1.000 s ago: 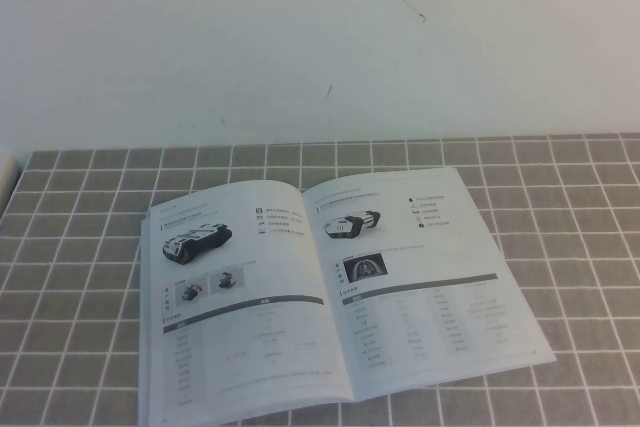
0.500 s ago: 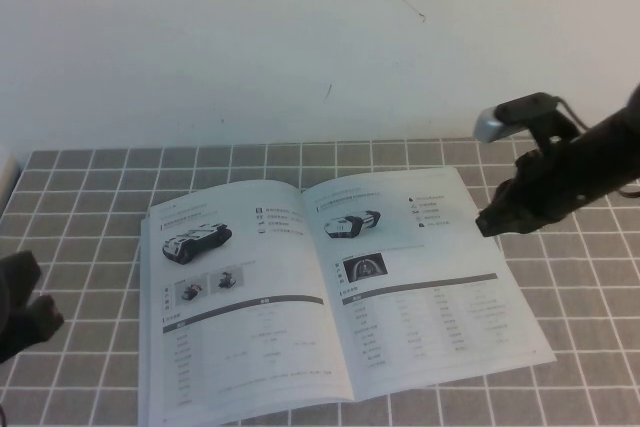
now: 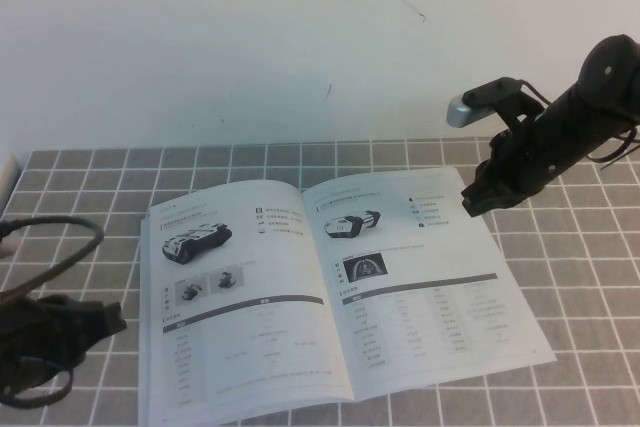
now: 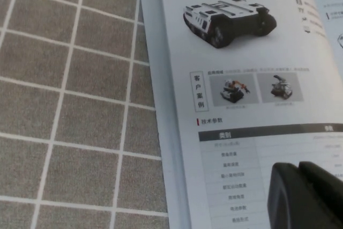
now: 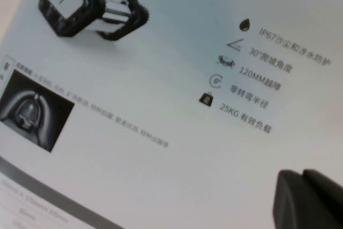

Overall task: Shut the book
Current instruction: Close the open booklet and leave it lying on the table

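An open book (image 3: 330, 287) lies flat on the tiled table, two pages up, printed with pictures of tracked vehicles. My left gripper (image 3: 112, 320) is low at the near left, just outside the book's left edge; in the left wrist view its black fingers (image 4: 284, 197) are pressed together over the left page (image 4: 241, 79), so the left gripper (image 4: 298, 165) is shut on nothing. My right gripper (image 3: 472, 202) hovers over the far right corner of the right page (image 5: 161, 79). The right gripper (image 5: 302, 174) is also shut and empty.
The grey tiled table (image 3: 580, 277) extends beyond the book on both sides. A white wall (image 3: 250, 37) rises behind the table's far edge. A black cable (image 3: 60, 247) loops over the left arm.
One second ago no arm was in view. Both arms have come in: the left to the book's left edge, the right over the right page's far corner, shifting slightly left.
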`<control>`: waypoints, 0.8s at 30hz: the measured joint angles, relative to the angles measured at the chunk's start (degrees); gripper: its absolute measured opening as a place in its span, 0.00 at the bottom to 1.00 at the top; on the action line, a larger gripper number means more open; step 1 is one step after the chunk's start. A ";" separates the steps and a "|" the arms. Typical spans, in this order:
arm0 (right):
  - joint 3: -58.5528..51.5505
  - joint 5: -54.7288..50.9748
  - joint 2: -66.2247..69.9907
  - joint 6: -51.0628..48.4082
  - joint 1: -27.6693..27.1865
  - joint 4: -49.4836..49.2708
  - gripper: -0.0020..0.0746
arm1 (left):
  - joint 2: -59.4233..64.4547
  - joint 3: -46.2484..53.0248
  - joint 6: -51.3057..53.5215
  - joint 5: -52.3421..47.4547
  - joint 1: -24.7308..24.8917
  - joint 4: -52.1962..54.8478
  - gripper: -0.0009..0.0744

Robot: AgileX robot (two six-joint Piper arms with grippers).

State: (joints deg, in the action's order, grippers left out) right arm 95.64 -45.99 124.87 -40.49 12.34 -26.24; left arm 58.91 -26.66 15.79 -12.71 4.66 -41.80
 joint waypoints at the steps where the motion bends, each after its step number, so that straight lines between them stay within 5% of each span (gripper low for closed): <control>1: 0.00 -0.09 0.00 -0.10 0.09 0.12 0.02 | 0.99 -0.05 0.00 0.66 0.00 -0.89 0.01; 24: 0.00 1.10 3.67 -2.00 1.62 -0.88 0.02 | 22.94 -8.75 5.41 4.25 0.00 -3.45 0.01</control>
State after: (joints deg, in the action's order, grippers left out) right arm 95.64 -44.89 128.54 -42.50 13.96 -27.12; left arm 81.86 -35.41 21.20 -8.46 4.66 -45.24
